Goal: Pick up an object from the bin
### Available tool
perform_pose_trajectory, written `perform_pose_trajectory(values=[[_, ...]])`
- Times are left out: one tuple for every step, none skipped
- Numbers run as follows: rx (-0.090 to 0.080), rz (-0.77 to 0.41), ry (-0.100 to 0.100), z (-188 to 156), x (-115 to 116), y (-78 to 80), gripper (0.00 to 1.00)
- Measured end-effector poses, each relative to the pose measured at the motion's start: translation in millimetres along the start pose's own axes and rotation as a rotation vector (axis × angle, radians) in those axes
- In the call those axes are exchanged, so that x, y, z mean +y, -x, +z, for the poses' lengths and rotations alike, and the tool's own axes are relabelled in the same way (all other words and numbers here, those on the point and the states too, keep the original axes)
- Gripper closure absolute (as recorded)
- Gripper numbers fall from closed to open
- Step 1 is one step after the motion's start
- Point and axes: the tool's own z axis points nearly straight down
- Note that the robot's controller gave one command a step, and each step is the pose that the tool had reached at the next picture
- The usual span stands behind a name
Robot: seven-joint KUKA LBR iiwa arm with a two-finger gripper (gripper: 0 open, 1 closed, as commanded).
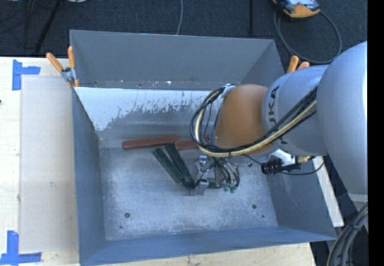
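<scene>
My gripper point(203, 182) is low in the bin, right of centre, its two long dark green flat fingers side by side, slanting from upper left to lower right. A reddish-brown flat stick point(151, 143) lies across the floor just behind them, running left to right. The orange cover hides most of the gripper's body.
The arm and its cables fill the bin's right side above the floor. Bare floor lies to the left of my fingers and along the front wall.
</scene>
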Motion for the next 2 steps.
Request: perform_pose_trajectory(values=[[0.0,0.0,0.0,0.0,0.0,0.0,1.0],[-0.003,0.024,0.0,-142.7,3.3,6.2,1.0]])
